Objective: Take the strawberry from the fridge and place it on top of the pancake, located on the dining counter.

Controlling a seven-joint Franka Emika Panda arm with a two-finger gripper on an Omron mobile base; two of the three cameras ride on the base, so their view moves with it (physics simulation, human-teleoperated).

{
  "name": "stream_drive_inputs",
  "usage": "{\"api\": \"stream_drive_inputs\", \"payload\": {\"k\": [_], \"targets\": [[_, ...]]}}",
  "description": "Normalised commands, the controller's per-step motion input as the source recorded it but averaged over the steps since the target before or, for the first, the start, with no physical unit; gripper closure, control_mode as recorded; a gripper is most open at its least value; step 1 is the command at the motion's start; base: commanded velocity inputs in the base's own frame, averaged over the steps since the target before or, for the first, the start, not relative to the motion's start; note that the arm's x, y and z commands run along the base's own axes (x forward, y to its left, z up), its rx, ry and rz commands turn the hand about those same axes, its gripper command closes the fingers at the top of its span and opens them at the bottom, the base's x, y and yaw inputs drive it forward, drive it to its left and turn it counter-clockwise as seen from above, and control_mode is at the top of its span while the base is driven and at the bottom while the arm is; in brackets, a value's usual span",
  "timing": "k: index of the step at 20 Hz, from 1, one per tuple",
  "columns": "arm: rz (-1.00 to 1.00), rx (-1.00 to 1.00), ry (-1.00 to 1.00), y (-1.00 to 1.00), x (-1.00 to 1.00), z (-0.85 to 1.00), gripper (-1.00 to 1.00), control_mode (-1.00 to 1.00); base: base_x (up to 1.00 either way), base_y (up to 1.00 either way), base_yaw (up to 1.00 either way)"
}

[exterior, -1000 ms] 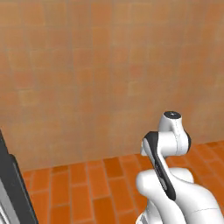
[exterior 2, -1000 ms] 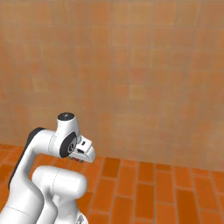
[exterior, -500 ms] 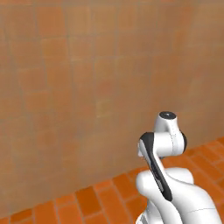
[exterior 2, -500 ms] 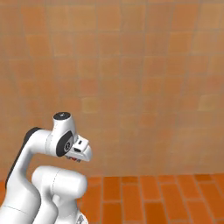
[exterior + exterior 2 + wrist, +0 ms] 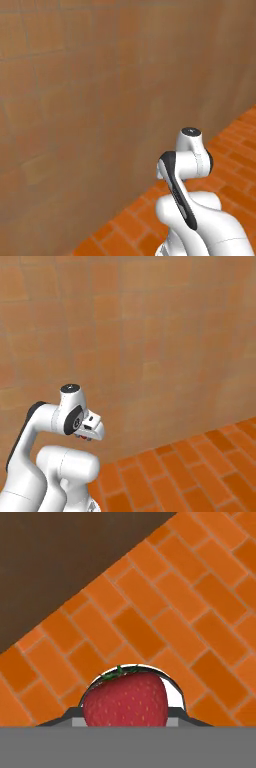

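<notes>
Pincer (image 5: 125, 722) grips the strawberry (image 5: 125, 699) above orange brick floor (image 5: 165, 612), facing a tiled wall (image 5: 150, 331)

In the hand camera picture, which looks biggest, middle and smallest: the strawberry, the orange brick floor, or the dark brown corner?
1. Orange brick floor: covers most.
2. Dark brown corner: next.
3. Strawberry: smallest, though it sits very close to the camera, so it looks bigger than it is.

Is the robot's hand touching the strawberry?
Touching. In the hand view the strawberry sits right between the gripper jaws, filling the space with no gap, above the orange brick floor.
</notes>
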Motion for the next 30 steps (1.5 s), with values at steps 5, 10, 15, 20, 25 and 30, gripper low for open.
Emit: {"api": "stream_drive_inputs", "payload": {"k": [5, 10, 15, 20, 25, 30], "targets": [[0.00, 0.00, 0.00, 0.00, 0.00, 0.00, 1.00, 1.00, 0.64, -0.56, -0.63], [0.00, 0.00, 0.00, 0.00, 0.00, 0.00, 1.00, 1.00, 0.64, -0.59, -0.62], [0.00, 0.00, 0.00, 0.00, 0.00, 0.00, 1.00, 1.00, 0.52, -0.80, -0.61], [0.00, 0.00, 0.00, 0.00, 0.00, 0.00, 1.00, 1.00, 0.78, -0.40, -0.59], [0.00, 0.00, 0.00, 0.00, 0.00, 0.00, 1.00, 1.00, 0.75, 0.02, -0.71], [0.00, 0.00, 0.00, 0.00, 0.00, 0.00, 1.00, 1.00, 0.87, 0.32, -0.72]]}}
